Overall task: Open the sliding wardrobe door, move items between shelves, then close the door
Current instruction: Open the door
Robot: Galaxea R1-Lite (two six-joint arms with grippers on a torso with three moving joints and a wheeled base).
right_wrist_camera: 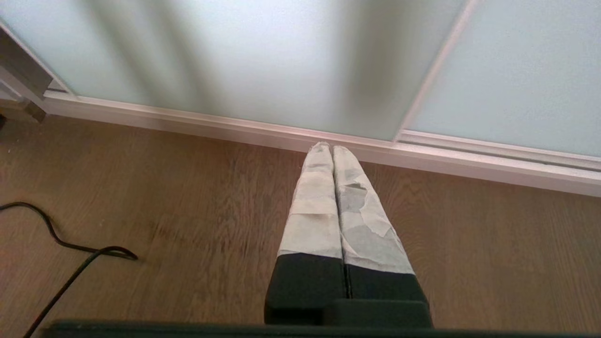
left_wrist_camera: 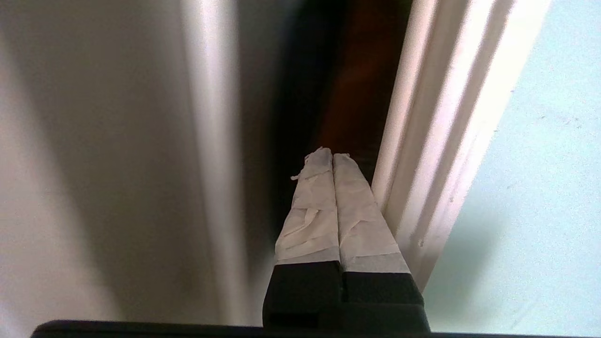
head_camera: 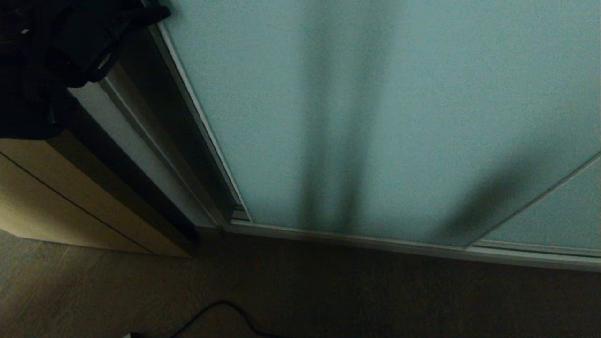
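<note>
From the head camera I see the sliding wardrobe door [head_camera: 399,117], frosted pale teal in a slim silver frame, filling the right. My left pincer [left_wrist_camera: 332,157], fingers together, points into the dark gap beside that frame. My right pincer [right_wrist_camera: 332,148], fingers together, hangs over the wood floor [right_wrist_camera: 188,225].

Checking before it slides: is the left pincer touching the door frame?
Cannot tell. In the left wrist view the shut left pincer sits beside the door frame; no gap or contact shows plainly.

Left hand [left_wrist_camera: 332,157], fingers pressed together, beside the sliding wardrobe door's [left_wrist_camera: 530,188] frame edge.
</note>
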